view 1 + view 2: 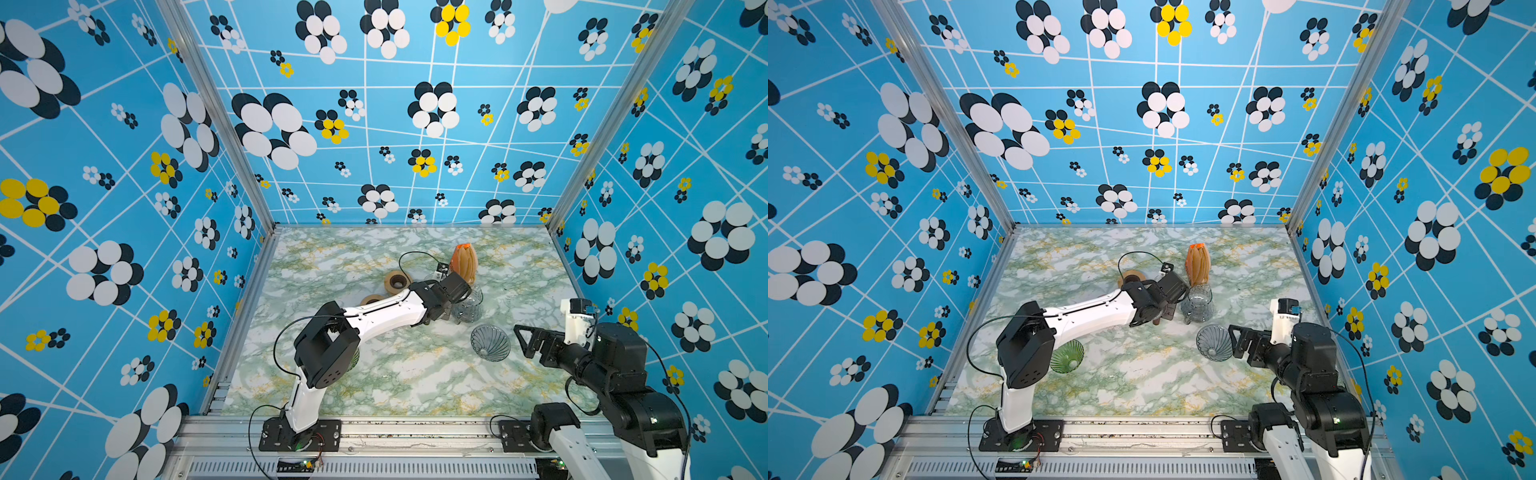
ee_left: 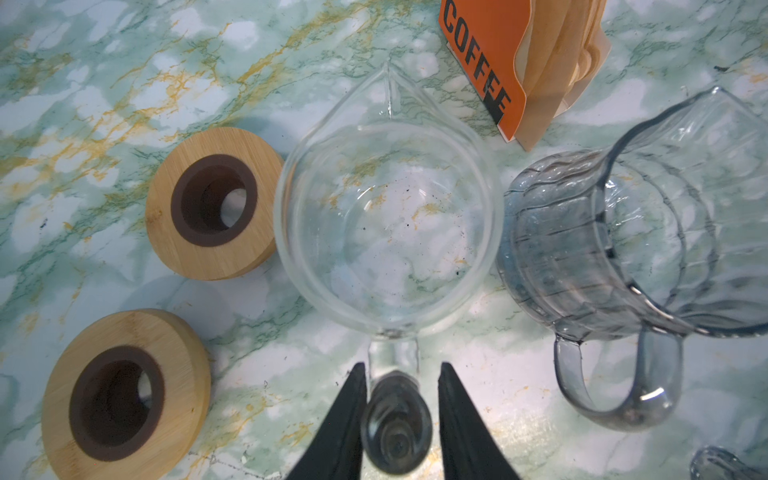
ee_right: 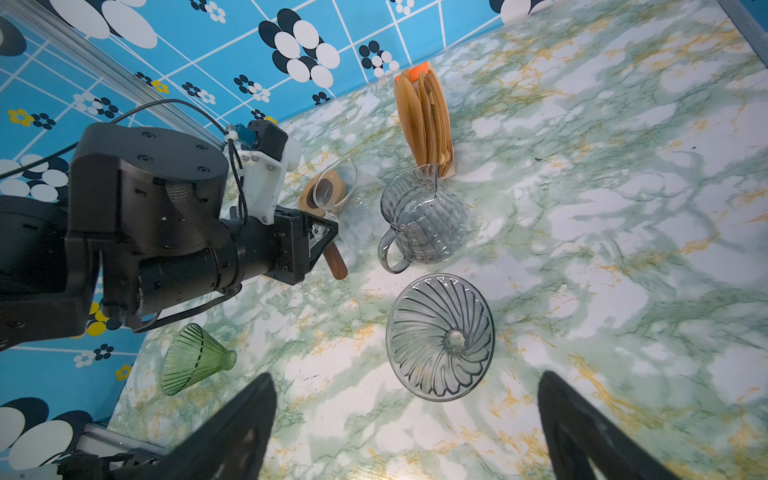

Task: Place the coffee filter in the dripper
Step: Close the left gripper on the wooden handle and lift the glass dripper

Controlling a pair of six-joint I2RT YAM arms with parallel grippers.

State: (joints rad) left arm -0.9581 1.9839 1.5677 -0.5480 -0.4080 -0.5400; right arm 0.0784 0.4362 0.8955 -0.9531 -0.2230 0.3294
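Brown coffee filters (image 1: 465, 262) (image 3: 426, 120) stand upright in an orange holder (image 2: 478, 50) at the back of the table. A grey glass dripper (image 1: 490, 343) (image 3: 440, 336) lies tilted on the table, just in front of my right gripper (image 3: 407, 374) (image 1: 524, 338), which is wide open and empty. My left gripper (image 2: 402, 365) (image 1: 1163, 313) straddles the dark wooden handle (image 2: 397, 424) of a clear glass carafe (image 2: 286, 232). One finger touches the handle and a thin gap shows at the other. A green dripper (image 1: 1067, 355) (image 3: 191, 359) lies on its side beside the left arm.
A grey ribbed glass pitcher (image 2: 582, 249) (image 3: 419, 220) stands right beside the clear carafe, in front of the filter holder. Two wooden rings (image 2: 174, 257) (image 2: 58, 407) lie on the carafe's other side. Patterned walls enclose the marble table on three sides.
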